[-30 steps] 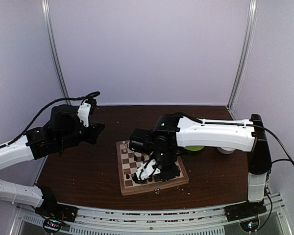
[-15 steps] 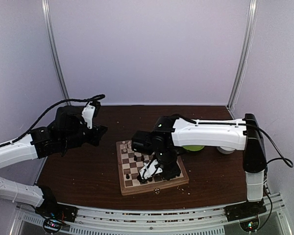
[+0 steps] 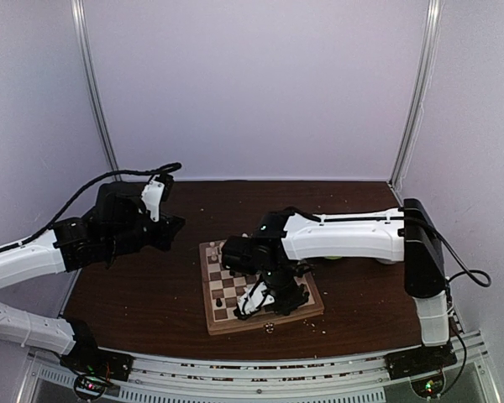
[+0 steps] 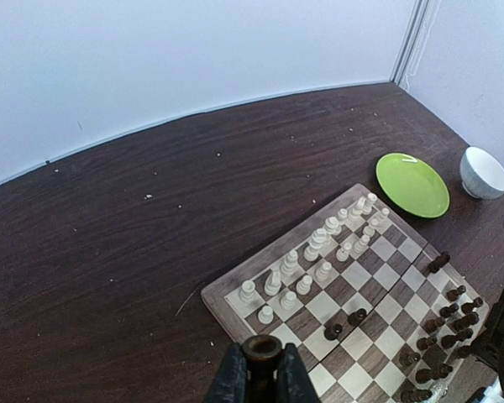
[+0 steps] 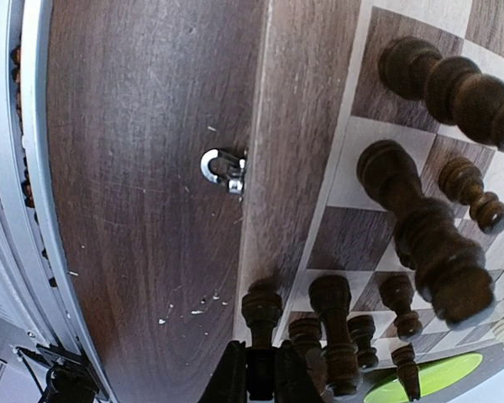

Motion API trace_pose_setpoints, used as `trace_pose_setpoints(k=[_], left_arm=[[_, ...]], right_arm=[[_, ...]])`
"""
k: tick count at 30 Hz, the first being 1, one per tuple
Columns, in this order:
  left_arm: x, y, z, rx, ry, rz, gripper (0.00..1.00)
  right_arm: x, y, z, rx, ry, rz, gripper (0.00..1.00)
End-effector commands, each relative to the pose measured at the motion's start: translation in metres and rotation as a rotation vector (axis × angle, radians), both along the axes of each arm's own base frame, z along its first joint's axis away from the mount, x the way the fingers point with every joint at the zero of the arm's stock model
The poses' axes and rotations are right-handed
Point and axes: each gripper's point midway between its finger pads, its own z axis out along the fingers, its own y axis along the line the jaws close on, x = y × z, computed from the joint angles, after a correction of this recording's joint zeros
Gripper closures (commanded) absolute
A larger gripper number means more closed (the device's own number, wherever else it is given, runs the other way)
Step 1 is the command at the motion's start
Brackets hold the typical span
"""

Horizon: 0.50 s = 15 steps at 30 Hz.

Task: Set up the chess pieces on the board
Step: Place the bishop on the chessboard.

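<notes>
Right wrist: right gripper [image 5: 260, 363] jaws pinched on a dark pawn [image 5: 261, 306] at the board [image 5: 279, 126] edge, 6 o'clock. Left gripper [image 4: 262, 374] clamps a dark piece [image 4: 262, 347] aloft, 9 o'clock of board. Both likely light, stiff, slick, tippy; grab the neck.

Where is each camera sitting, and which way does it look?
Top: high behind the arms, looking down at the board; left arm and right arm show.
Left wrist: raised left of the board, looking down across it; left claw shows.
Right wrist: low over the board's near edge, by the clasp; right claw shows.
All see the board.
</notes>
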Motion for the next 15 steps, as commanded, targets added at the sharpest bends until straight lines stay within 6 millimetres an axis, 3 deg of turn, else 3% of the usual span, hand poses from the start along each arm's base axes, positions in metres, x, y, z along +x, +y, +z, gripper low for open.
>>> trace_pose_setpoints(k=[1, 5, 9, 15], left_arm=[[0.004, -0.004, 0.003, -0.033, -0.019, -0.007, 1.00], [0.004, -0.005, 0.003, -0.034, -0.018, -0.009, 1.00], [0.005, -0.006, 0.002, -0.031, -0.014, -0.010, 1.00], [0.006, -0.009, 0.002, -0.030, -0.012, -0.019, 1.00]], right_arm=[[0.003, 0.000, -0.009, -0.016, -0.023, -0.015, 0.89], [0.004, 0.001, -0.013, -0.020, -0.025, -0.016, 0.88], [0.004, 0.001, -0.014, -0.020, -0.023, -0.017, 0.78], [-0.001, 0.006, 0.007, 0.038, -0.002, -0.024, 0.68]])
